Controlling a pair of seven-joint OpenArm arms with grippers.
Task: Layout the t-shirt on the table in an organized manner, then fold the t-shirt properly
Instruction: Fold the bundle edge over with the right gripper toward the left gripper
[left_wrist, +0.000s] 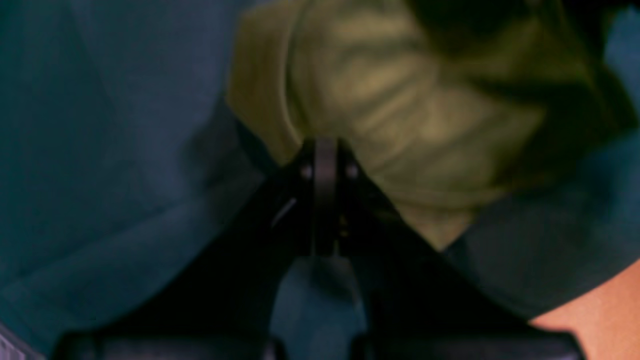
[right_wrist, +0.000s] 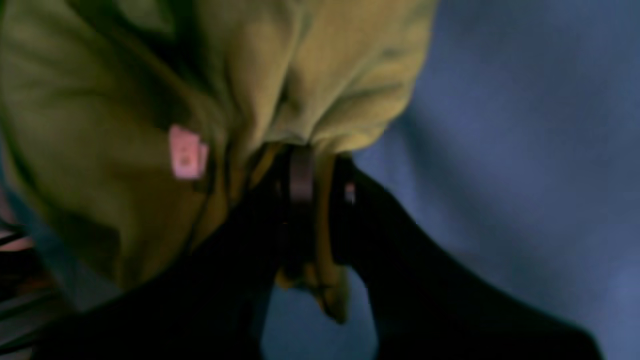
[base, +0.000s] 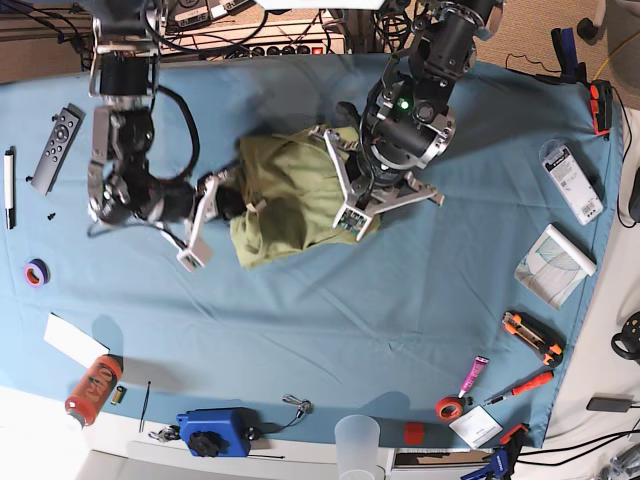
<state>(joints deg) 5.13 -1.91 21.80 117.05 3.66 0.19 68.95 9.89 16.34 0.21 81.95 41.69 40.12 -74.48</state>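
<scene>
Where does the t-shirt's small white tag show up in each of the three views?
Left wrist: not visible; only blurred olive cloth above the shut left gripper.
Right wrist: the tag sits left of centre on the t-shirt, left of the right gripper.
Base: too small to make out.
Shared landmark: the bunched t-shirt held above the table.

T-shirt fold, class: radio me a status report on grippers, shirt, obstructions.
Left gripper shut at the t-shirt edge. Right gripper shut on bunched fabric. T-shirt crumpled and held above the table. Nothing obstructing.
</scene>
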